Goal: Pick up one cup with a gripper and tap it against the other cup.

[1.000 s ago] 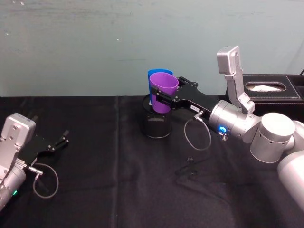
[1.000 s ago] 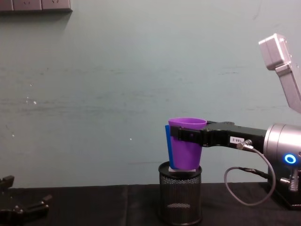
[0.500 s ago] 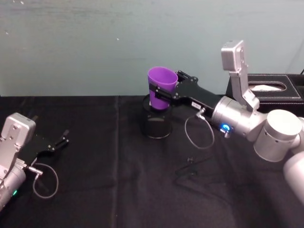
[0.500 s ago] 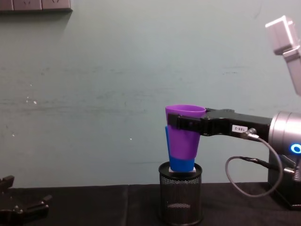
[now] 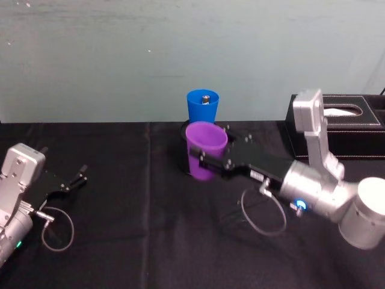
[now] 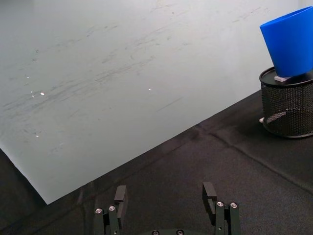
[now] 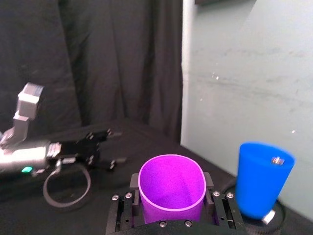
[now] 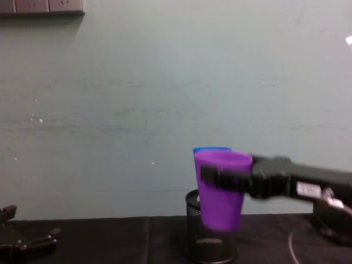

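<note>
Pulled back since a moment ago, the purple cup (image 5: 205, 150) is now hanging in front of the mesh pen holder (image 8: 193, 234), apart from the blue cup (image 5: 202, 106) sitting upright on top of that holder. The right gripper (image 5: 212, 162) is clamping the purple cup's sides, its silver arm (image 5: 313, 195) reaching in low toward the holder. Well left of the holder, the left gripper (image 5: 75, 180) is held spread and empty above the black table (image 5: 150, 241)
</note>
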Robot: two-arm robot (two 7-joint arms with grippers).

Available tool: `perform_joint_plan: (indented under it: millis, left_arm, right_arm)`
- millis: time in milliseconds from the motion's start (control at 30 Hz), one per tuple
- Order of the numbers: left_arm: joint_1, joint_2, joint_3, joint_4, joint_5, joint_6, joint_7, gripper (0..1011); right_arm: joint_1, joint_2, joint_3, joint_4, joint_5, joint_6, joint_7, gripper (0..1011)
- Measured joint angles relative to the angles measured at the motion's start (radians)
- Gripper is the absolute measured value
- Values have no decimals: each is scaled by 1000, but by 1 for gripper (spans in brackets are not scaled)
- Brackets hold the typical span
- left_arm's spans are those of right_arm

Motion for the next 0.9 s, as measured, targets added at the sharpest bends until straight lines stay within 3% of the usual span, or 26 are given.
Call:
perform_joint_plan:
  millis: [367,900]
  left_arm:
    - [0,0,0,0,0,0,0,1000]
    - [0,0,0,0,0,0,0,1000]
  right_arm:
    - [-119,36,-1,-21,10,-89,0,728]
    - [-175,5,7,60,-19,-188,2,728]
